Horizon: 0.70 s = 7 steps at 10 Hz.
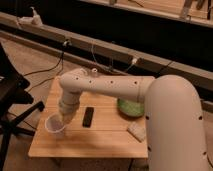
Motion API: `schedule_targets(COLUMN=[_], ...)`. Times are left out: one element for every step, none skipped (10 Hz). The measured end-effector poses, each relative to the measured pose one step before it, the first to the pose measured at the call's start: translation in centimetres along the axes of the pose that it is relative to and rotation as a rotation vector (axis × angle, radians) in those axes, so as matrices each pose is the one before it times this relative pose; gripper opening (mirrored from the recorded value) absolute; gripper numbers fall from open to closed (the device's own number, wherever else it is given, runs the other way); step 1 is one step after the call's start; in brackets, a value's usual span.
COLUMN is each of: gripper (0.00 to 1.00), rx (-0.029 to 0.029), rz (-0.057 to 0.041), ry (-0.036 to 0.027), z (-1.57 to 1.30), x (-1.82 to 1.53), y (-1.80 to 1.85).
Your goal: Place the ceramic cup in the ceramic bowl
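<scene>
Near the front-left corner of the wooden worktop (100, 140) sits the ceramic cup (54, 126), with the gripper (64, 118) right at its rim; I cannot tell how the jaws stand. A dark remote (88, 116) lies just beside. Farther right, the ceramic bowl (129, 107) peeks from behind the white arm (110, 87).

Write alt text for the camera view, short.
A white robot arm reaches across a wooden table, its tool at the ceramic cup near the front left. The ceramic bowl sits right, partly hidden; a dark flat object lies between.
</scene>
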Motion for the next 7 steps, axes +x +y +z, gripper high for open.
schedule_targets(gripper=[0.00,0.04,0.10,0.22,0.26,0.27,0.27], rx=[-0.00984,-0.01269,0.00470,-0.00084,0.00393,-0.00974,0.00198], rz=[-0.00010,0.00639,0.00224,0.00332,0.01547,0.02244,0.00226], ry=[-0.02526,-0.04551,-0.01026,0.00337,0.00698,0.01042,-0.00357], z=[-1.618,-2.038,-0.858,-0.632,-0.372,-0.603,-0.826], x=[-0.286,-0.509,-0.282,-0.206,0.305,0.231,-0.376], y=[0.178,0.194,0.263,0.497,-0.648,-1.027,-0.628])
